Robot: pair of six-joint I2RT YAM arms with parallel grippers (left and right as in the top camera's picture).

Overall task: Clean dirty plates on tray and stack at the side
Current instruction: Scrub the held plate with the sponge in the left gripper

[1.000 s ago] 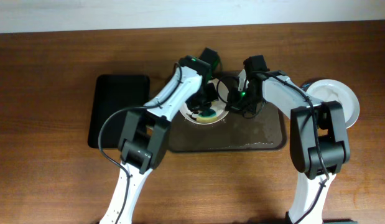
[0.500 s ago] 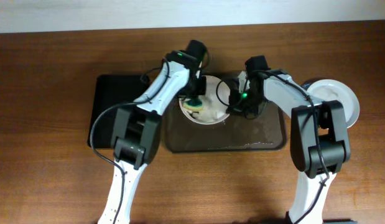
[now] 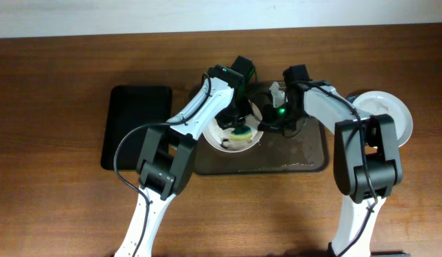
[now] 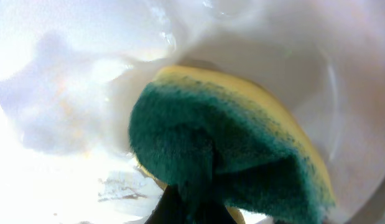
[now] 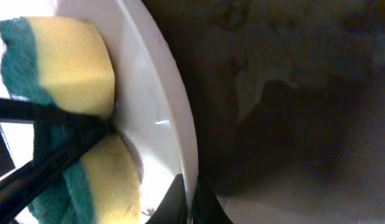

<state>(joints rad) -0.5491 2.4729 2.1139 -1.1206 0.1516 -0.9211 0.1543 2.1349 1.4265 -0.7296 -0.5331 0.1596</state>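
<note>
A white plate with dark smears sits tilted on the left part of the dark tray. My left gripper is shut on a yellow and green sponge and presses it on the plate's inside. My right gripper is shut on the plate's right rim; the sponge shows behind the rim in the right wrist view. White plates are stacked on the table right of the tray.
A narrower black tray lies left of the brown tray. Wet smears show on the brown tray's floor. Both arms cross over the tray's back edge.
My left gripper and the sponge moved from the plate's upper left to its lower right, back where they were a second ago. The right gripper kept its hold on the rim.
</note>
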